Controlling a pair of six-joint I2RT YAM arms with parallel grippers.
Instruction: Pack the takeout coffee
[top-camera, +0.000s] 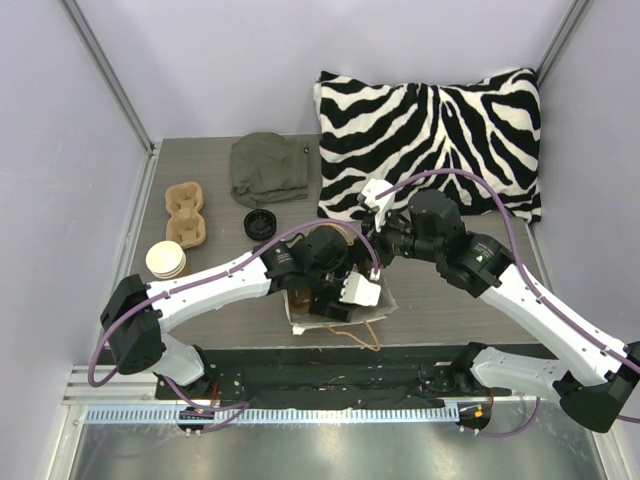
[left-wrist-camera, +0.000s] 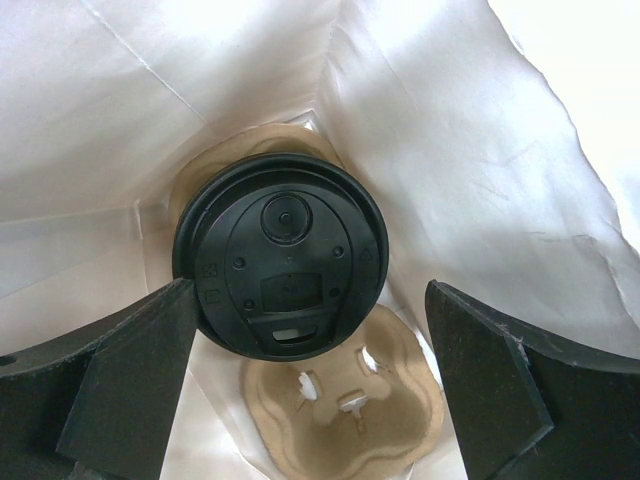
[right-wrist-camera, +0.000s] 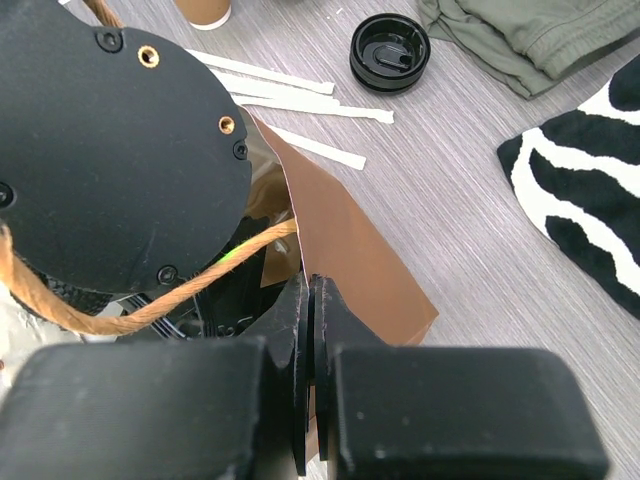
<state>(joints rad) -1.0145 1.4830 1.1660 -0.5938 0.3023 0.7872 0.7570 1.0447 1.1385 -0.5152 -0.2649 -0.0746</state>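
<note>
The left gripper (left-wrist-camera: 310, 325) hangs inside a white-lined brown paper bag (right-wrist-camera: 350, 250), fingers spread wide on either side of the takeout coffee (left-wrist-camera: 280, 265) and holding nothing. From straight above, only the coffee's black round cap shows. It sits in one hole of a tan moulded-pulp two-hole carrier (left-wrist-camera: 350, 420) on the bag's floor; the nearer hole is vacant. The right gripper (right-wrist-camera: 311, 300) is pinched shut on the bag's top edge, beside a tan twine handle (right-wrist-camera: 150, 300). The bag stands on the grey wood-grain desk (top-camera: 440, 300) just beyond the arm bases. White paper strips (right-wrist-camera: 290, 100) lie to its left. At the left stand a pale-rimmed paper cup (top-camera: 166, 260) and a second pulp carrier (top-camera: 185, 212), with a loose black round lid (top-camera: 260, 223) nearer the middle. Farther back lie a crumpled olive-green cloth (top-camera: 268, 168) and a zebra-striped pillow (top-camera: 430, 140).
</note>
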